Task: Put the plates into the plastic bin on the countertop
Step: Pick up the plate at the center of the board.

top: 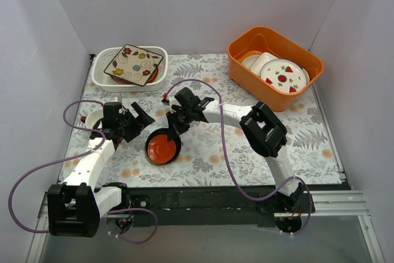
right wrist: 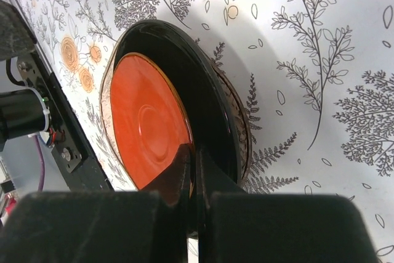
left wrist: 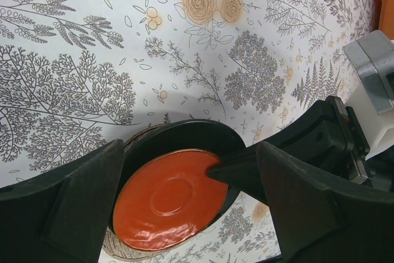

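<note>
at front centre of the fern-printed countertop [top: 209,155], the right gripper [top: 170,131] pinches the rim of a small round red dish lying on a black one, the left gripper [top: 146,124] stands open just beside it, and the white perforated plastic bin [top: 100,73] lies far-left, on the left gripper's side.

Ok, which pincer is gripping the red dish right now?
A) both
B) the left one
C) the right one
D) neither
C: the right pincer is shut on the rim of the red dish, while the left pincer stands open, with the dish showing between its fingers.
</note>
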`<state>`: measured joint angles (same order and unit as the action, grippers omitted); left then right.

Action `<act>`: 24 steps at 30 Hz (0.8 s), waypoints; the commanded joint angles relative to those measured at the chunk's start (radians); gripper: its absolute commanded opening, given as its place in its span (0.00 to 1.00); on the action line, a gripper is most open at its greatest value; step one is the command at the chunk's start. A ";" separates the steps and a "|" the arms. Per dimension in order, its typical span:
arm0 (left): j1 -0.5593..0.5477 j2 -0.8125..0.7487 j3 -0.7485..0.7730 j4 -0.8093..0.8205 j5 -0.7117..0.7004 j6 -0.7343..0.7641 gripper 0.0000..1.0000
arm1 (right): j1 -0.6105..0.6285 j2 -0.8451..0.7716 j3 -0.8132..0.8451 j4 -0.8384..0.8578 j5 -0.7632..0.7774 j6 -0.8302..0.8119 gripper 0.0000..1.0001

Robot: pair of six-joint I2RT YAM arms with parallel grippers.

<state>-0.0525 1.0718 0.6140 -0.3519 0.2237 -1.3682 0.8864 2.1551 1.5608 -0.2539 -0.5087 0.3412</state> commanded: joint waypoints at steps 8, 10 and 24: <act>-0.006 -0.082 -0.014 0.011 0.038 0.023 0.88 | -0.015 -0.107 -0.116 0.126 -0.028 0.015 0.01; -0.004 -0.095 -0.017 0.024 0.061 0.023 0.88 | -0.024 -0.124 -0.136 0.154 -0.039 0.025 0.01; -0.012 -0.116 -0.065 0.148 0.249 0.026 0.87 | -0.090 -0.288 -0.327 0.372 -0.111 0.114 0.01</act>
<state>-0.0559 0.9802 0.5617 -0.2527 0.4061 -1.3567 0.8165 1.9564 1.2610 -0.0143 -0.5583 0.4118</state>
